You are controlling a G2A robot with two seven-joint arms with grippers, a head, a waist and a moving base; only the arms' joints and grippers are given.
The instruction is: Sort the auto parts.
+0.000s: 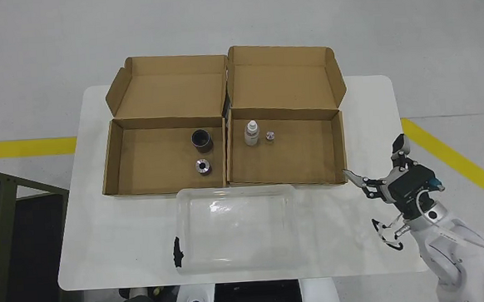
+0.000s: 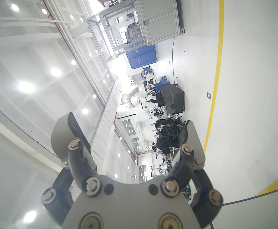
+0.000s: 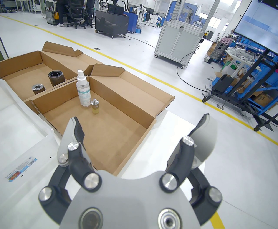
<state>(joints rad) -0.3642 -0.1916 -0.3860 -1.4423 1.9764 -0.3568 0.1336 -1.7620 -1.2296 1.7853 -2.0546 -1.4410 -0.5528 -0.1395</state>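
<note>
Top view: dark bushing point(image 1: 201, 138) and silver collar point(image 1: 202, 165) stand in left cardboard box point(image 1: 143, 169), adjoining right cardboard box point(image 1: 309, 159). Probably heavy, rigid, slick steel; pinch across outer walls. Wide-open, empty right gripper point(image 1: 370, 206) sits just beside right cardboard box; left gripper point(image 2: 129, 121) likewise spread, empty.

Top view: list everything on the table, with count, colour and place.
table: one, white, under everything.
cardboard boxes: two, brown, open, side by side at the far side.
metal cylinders: two, one dark, one silver, in the left one.
spray bottle: one, white, upright in the right one.
small bottle: one, yellowish, metal cap, beside the spray bottle.
plastic tray: one, clear, in front of the boxes.
black scrap: one, at the tray's near left corner.
right gripper: open, empty, by the table's right edge.
left gripper: open, empty, facing the hall.
</note>
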